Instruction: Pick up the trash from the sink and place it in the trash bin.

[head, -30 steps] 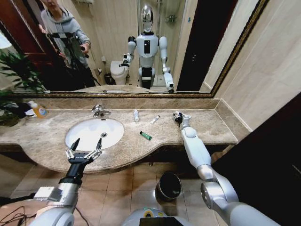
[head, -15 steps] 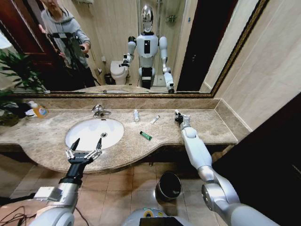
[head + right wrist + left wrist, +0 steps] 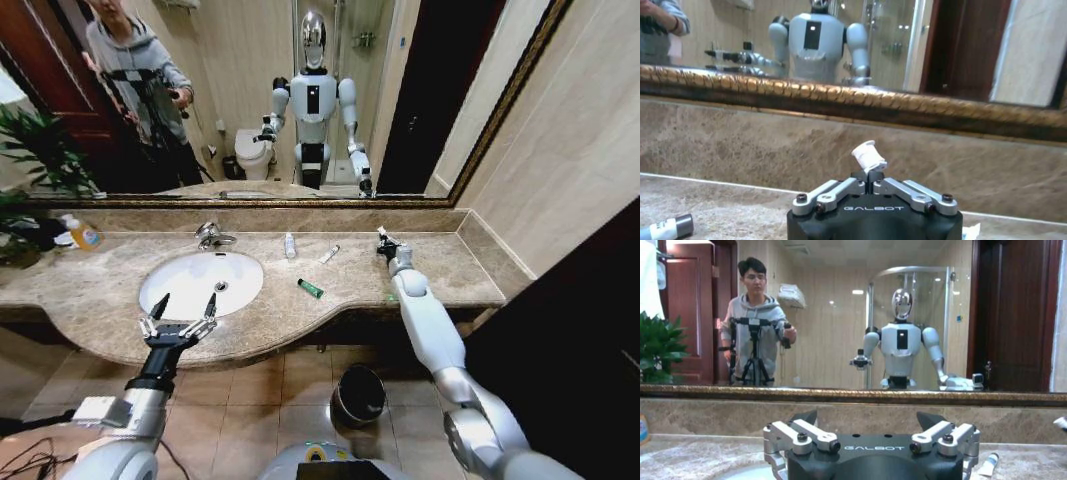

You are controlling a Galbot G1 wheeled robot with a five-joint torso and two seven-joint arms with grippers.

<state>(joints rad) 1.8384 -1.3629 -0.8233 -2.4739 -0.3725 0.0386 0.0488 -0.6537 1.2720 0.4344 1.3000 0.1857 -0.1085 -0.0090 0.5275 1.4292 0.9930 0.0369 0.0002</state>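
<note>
My right gripper (image 3: 383, 240) hovers over the back right of the marble counter, shut on a little white tube (image 3: 868, 154) that sticks up from its closed fingers (image 3: 871, 176). On the counter right of the white oval sink (image 3: 160, 298) lie a tiny white bottle (image 3: 290, 245), a white tube (image 3: 329, 254) and a dark green tube (image 3: 310, 288). The dark round trash bin (image 3: 358, 395) stands on the floor below the counter edge. My left gripper (image 3: 186, 306) is open at the counter's front edge, before the sink, holding nothing.
A chrome faucet (image 3: 210, 236) stands behind the basin. An orange-yellow bottle (image 3: 85, 235) and a plant (image 3: 35, 160) are at the far left. A wide mirror backs the counter, a wall closes the right side, and the floor around the bin is tiled.
My right gripper has closed on the white tube and lifted it. The left arm has not moved.
</note>
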